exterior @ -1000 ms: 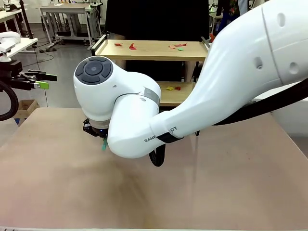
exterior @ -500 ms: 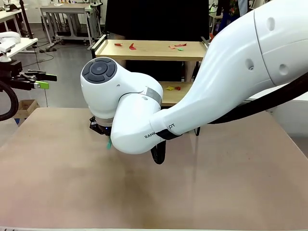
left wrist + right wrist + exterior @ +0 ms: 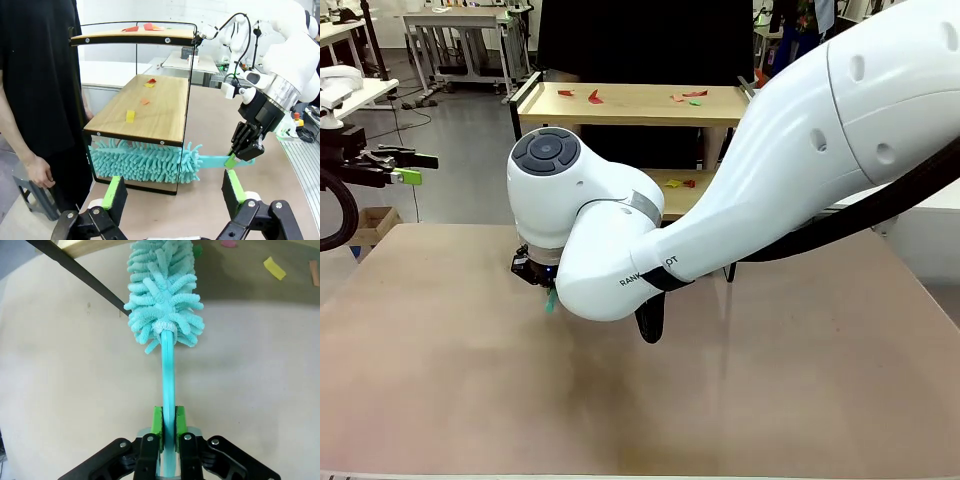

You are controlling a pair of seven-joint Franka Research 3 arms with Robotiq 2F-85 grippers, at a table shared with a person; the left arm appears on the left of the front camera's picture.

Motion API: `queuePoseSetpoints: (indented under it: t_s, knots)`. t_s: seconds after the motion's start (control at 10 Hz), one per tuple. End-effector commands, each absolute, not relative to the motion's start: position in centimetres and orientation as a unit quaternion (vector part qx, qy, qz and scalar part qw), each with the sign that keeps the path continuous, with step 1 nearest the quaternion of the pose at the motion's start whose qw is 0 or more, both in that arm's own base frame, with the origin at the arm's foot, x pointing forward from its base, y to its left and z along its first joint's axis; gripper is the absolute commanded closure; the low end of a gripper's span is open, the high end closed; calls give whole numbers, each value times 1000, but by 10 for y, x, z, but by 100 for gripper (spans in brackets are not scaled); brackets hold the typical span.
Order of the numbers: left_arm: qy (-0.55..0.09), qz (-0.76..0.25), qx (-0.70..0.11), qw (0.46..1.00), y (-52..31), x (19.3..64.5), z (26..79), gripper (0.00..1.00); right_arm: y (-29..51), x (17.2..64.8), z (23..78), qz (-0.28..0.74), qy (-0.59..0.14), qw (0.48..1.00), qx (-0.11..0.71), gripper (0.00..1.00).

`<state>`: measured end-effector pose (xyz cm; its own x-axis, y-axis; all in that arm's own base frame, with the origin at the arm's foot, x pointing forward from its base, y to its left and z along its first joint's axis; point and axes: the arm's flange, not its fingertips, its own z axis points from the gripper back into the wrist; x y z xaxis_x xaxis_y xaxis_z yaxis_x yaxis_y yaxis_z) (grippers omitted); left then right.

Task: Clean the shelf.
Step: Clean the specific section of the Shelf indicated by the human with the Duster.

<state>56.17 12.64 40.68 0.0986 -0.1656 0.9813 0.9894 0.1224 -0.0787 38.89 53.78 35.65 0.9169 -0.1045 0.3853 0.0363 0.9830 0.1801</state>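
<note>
The shelf (image 3: pixel 630 104) stands at the table's far side, with red and green paper scraps (image 3: pixel 594 97) on its top board and more on the lower board (image 3: pixel 150 107). My right gripper (image 3: pixel 168 429) is shut on the handle of a teal fluffy duster (image 3: pixel 165 295). The duster head (image 3: pixel 142 161) lies on the table under the lower board, and the right gripper (image 3: pixel 241 151) holds the handle just outside the frame. My left gripper (image 3: pixel 172 192) is open and empty, off the table's left side (image 3: pixel 412 168), facing the shelf's end.
A person in black stands behind the shelf (image 3: pixel 640 40), one hand (image 3: pixel 40 172) hanging near its far corner. Loose scraps (image 3: pixel 274 267) lie on the table in the shelf's shadow. The white right arm (image 3: pixel 770 190) crosses the middle of the table (image 3: pixel 770 400).
The right arm's wrist has shifted to the right and slightly down, carrying the duster handle along. The left gripper has stayed where it was.
</note>
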Motion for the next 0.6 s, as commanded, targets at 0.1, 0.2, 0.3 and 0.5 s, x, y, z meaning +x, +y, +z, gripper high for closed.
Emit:
queuePoseSetpoints:
  t_s: [0.1,0.2,0.3,0.5]
  knots:
    - [-463,-491,-445,589,126,561,409,0,538,389,357,-36,-201,975,85,87]
    - [-463,-491,-445,589,126,561,409,0,538,389,357,-36,-201,975,85,87]
    - [-463,-491,-445,589,126,561,409,0,538,389,357,-36,-201,975,85,87]
    - [-463,-491,-445,589,126,561,409,0,538,389,357,-36,-201,975,85,87]
